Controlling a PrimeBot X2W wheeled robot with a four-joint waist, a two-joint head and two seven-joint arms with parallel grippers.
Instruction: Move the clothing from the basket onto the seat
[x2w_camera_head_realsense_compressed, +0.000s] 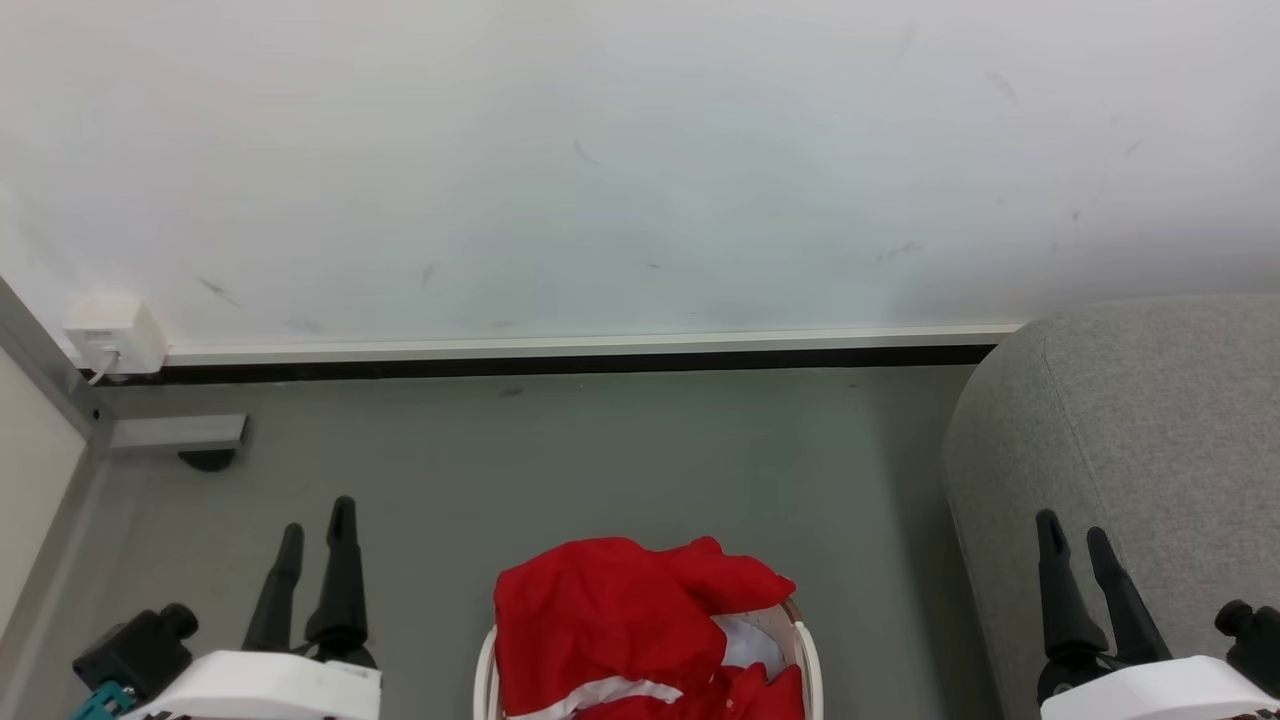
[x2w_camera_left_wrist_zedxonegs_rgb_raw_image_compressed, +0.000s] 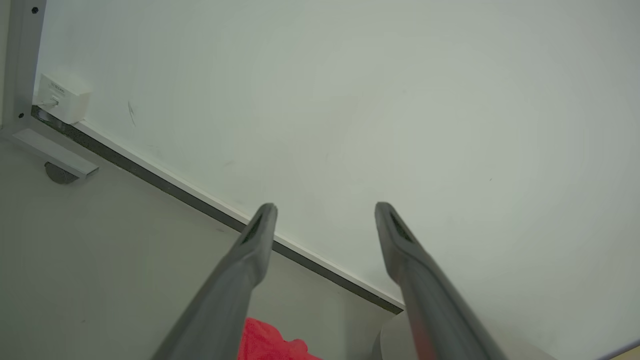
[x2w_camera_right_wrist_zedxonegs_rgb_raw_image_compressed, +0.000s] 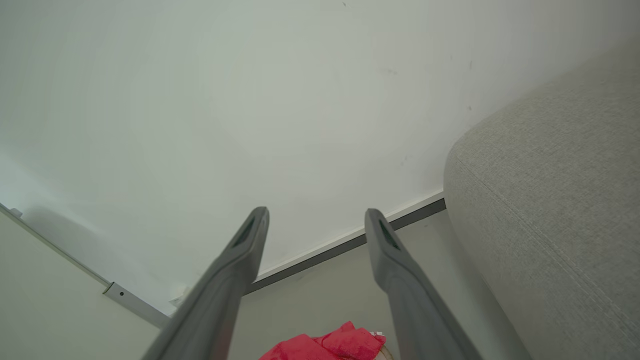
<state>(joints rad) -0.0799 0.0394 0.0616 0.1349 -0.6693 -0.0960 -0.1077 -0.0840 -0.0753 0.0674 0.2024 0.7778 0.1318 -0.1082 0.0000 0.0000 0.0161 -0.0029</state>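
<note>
- Clothing (x2w_camera_head_realsense_compressed: 610, 610) heaped red in basket (x2w_camera_head_realsense_compressed: 808, 655), one fold draped over the far rim; seat (x2w_camera_head_realsense_compressed: 1150, 420) near, to the right.
- Left hand (x2w_camera_head_realsense_compressed: 317, 517) and right hand (x2w_camera_head_realsense_compressed: 1072, 527) both empty, fingers parted, one on either side of the basket.
- Risk: garments look tangled; lifting one may drag the other onto the floor (x2w_camera_head_realsense_compressed: 600, 450).
- Risk: fabric snagging on the rim could tip the basket, probably light.
- Risk: a shallow pinch may slip, dropping cloth short of the seat.
</note>
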